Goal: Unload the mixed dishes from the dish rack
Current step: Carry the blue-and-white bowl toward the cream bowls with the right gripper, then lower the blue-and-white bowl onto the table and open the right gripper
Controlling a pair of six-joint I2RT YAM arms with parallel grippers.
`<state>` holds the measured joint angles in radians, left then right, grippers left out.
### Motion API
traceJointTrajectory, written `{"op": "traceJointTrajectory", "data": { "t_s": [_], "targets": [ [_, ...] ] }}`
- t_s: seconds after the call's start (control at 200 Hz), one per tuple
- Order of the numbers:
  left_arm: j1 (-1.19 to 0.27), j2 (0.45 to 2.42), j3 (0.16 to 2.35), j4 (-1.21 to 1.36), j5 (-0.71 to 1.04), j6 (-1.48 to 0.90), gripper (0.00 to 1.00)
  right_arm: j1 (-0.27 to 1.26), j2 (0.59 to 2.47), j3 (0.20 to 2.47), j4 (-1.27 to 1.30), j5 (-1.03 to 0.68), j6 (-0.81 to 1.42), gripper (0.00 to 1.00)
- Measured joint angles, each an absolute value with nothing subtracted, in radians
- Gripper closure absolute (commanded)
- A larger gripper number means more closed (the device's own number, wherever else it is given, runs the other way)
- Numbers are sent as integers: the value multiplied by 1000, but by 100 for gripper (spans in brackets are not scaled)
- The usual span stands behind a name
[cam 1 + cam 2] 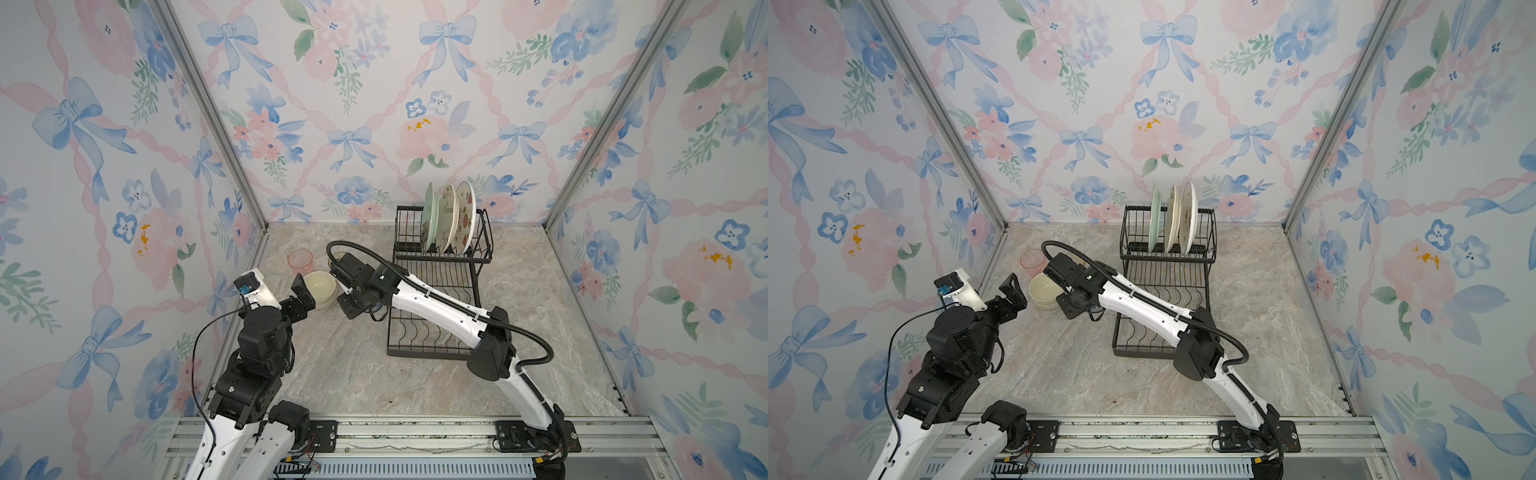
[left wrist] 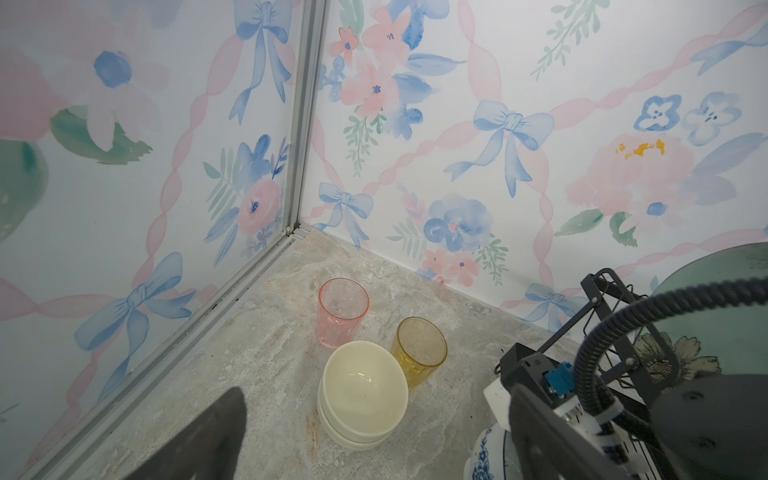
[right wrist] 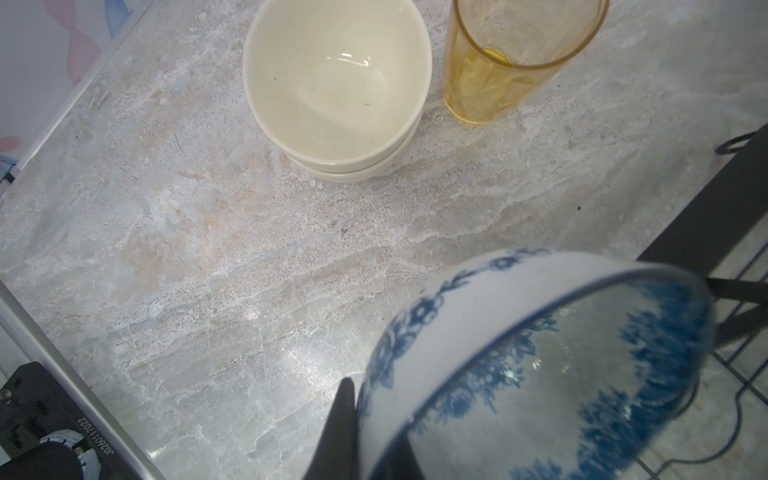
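Black wire dish rack (image 1: pixel 432 353) (image 1: pixel 1142 353) stands at the back right. In its upper shelf stand a mint-green plate (image 1: pixel 430 216) and two cream plates (image 1: pixel 448 216) (image 1: pixel 465 216). On the table left of it, two stacked cream bowls (image 1: pixel 322 289) (image 2: pixel 361 390) (image 3: pixel 336 79) sit beside a pink tumbler (image 1: pixel 300 259) (image 2: pixel 343 309) and an amber tumbler (image 2: pixel 419 349) (image 3: pixel 515 58). My right gripper (image 1: pixel 353 307) (image 3: pixel 372 424) is shut on the rim of the blue-patterned white bowl (image 3: pixel 519 332) (image 2: pixel 486 457), tilted above the table by the rack's left edge. My left gripper (image 1: pixel 307 295) (image 2: pixel 376 415) is open, just left of the cream bowls.
Floral walls with metal corner posts (image 1: pixel 216 120) close in the back and both sides; the tumblers stand near the back-left corner. The rack's lower tray (image 1: pixel 1158 286) shows only bare wire. A metal rail (image 1: pixel 415 432) runs along the front edge.
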<state>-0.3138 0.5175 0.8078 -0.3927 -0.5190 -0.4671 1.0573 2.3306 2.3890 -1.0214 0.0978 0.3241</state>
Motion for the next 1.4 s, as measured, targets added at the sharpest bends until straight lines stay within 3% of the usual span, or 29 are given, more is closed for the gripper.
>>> {"op": "traceJointTrajectory", "data": {
  "t_s": [0.575, 0.64, 0.785, 0.875, 1.155, 1.4],
  "targets": [
    [-315, 527, 818, -400, -451, -455, 2, 1056, 2481, 2360, -1052, 83, 346, 84],
    [-321, 534, 831, -409, -451, -453, 2, 1056, 2481, 2363, -1052, 86, 355, 78],
    [-328, 533, 856, -418, -451, -453, 2, 1055, 2481, 2375, -1044, 87, 368, 51],
    [-328, 533, 863, -418, -451, -453, 2, 1056, 2481, 2375, -1038, 78, 379, 41],
    [-328, 534, 896, -464, -448, -454, 2, 1054, 2450, 2322, -982, 61, 394, 29],
    [-328, 585, 975, -553, -405, -457, 2, 1052, 2225, 2117, -907, 96, 434, 26]
  ]
}}
